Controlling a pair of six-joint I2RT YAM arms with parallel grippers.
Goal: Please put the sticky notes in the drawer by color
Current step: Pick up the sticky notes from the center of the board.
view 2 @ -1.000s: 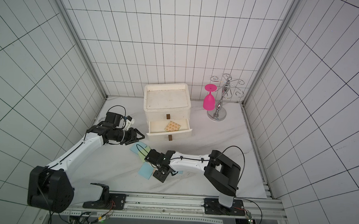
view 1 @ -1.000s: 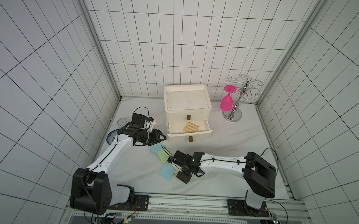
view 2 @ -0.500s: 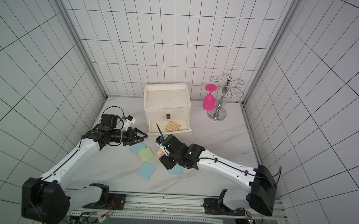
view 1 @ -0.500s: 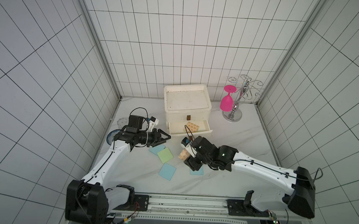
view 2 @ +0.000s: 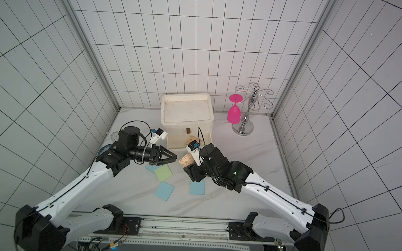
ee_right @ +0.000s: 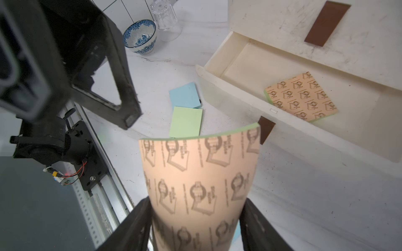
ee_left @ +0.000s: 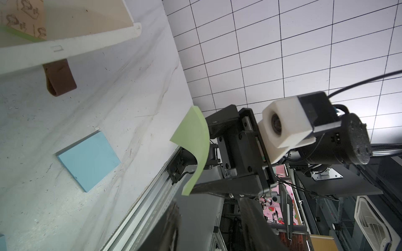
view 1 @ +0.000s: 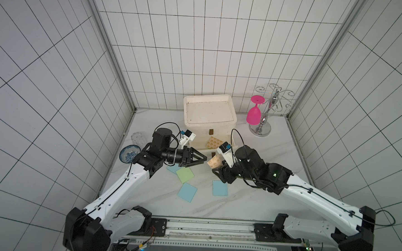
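The step in hand is the delivery of one pad to its colour group. The right hand (ee_right: 195, 221) is pinching a tan square paper pad with brown-orange print and a green edge (ee_right: 200, 173). Its fingers are pressing on two opposite sides, and the pad is bowing into an arch between them. The pad is hanging above the white marble-patterned table (view 1: 250, 199), just in front of the boxy off-white plastic chest of drawers (view 1: 233, 119).

The drawer below the closed top front (ee_right: 239, 108) is standing pulled out, and a matching tan printed pad (ee_right: 301, 97) is lying flat inside it. The next move is calling for a handover of the pad to the left hand, then a release by the right hand. The bowed pad is likely to spring flat on release.

The left hand (ee_left: 208, 217) is hovering near the drawer front with its fingers spread and nothing between them. One light green pad (view 1: 185, 174) and three light blue pads (view 1: 187, 192) are lying on the table.
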